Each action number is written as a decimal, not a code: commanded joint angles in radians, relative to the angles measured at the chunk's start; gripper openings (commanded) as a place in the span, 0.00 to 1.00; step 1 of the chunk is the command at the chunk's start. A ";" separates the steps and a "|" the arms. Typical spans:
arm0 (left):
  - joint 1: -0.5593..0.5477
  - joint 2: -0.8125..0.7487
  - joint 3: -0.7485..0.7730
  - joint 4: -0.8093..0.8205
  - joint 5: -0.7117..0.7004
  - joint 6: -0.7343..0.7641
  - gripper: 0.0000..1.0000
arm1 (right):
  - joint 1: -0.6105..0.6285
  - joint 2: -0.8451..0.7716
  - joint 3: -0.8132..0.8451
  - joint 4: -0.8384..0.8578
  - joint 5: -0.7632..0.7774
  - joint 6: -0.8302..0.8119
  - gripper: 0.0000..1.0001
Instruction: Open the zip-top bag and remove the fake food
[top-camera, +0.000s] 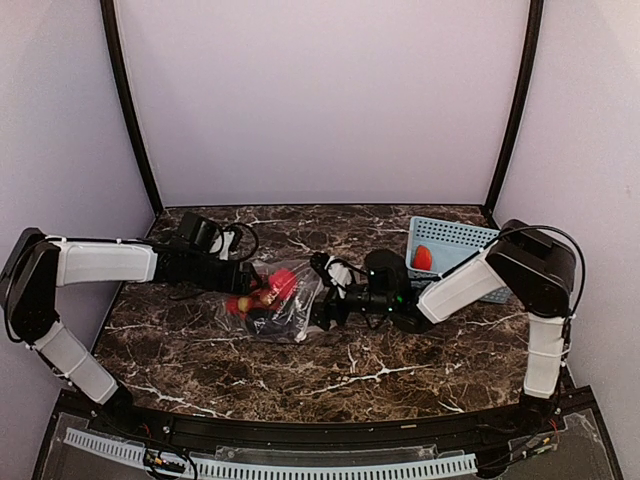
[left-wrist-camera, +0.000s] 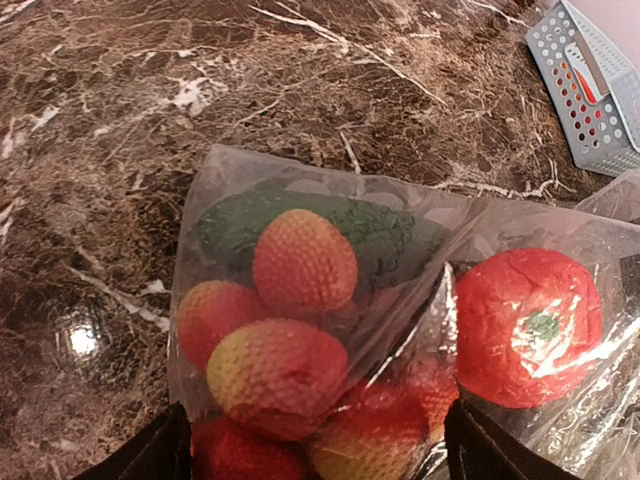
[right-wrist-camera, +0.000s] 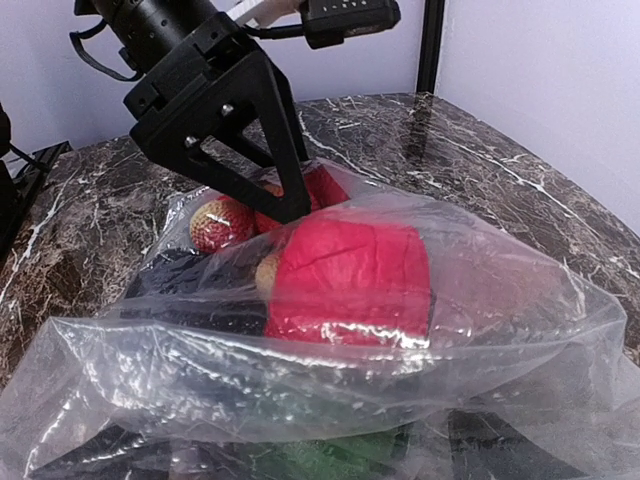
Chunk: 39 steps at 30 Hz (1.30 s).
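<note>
We found the zip-top bag (top-camera: 285, 300) lying on the dark marble-patterned counter (top-camera: 400, 370) between the two arms. The fake food (left-wrist-camera: 300, 265) was inside it: red-and-yellow strawberries (left-wrist-camera: 275, 375), a red tomato (left-wrist-camera: 530, 325) and a green leafy piece (left-wrist-camera: 340, 225). The left fingers (left-wrist-camera: 150, 458) were spread, one to each side of the bag's filled end. The right fingers (right-wrist-camera: 520, 450) showed only as dark shapes behind the plastic; we could not tell whether they pinched it. A light blue basket (top-camera: 460, 240) stood at the right, holding one red piece (top-camera: 423, 257).
</note>
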<state>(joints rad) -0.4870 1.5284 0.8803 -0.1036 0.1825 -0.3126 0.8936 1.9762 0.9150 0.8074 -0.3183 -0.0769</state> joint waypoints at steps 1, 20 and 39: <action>-0.002 0.042 0.040 0.019 0.115 0.008 0.80 | -0.004 0.033 0.038 0.004 -0.060 -0.017 0.92; -0.091 0.093 0.081 0.037 0.181 0.135 0.63 | -0.018 0.124 0.163 -0.042 -0.006 0.011 0.87; -0.047 0.037 0.040 0.016 0.029 0.089 0.01 | -0.035 -0.002 0.011 -0.067 0.014 -0.006 0.52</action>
<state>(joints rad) -0.5484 1.6150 0.9447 -0.0723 0.2562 -0.2146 0.8680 2.0289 0.9813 0.7395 -0.3168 -0.0780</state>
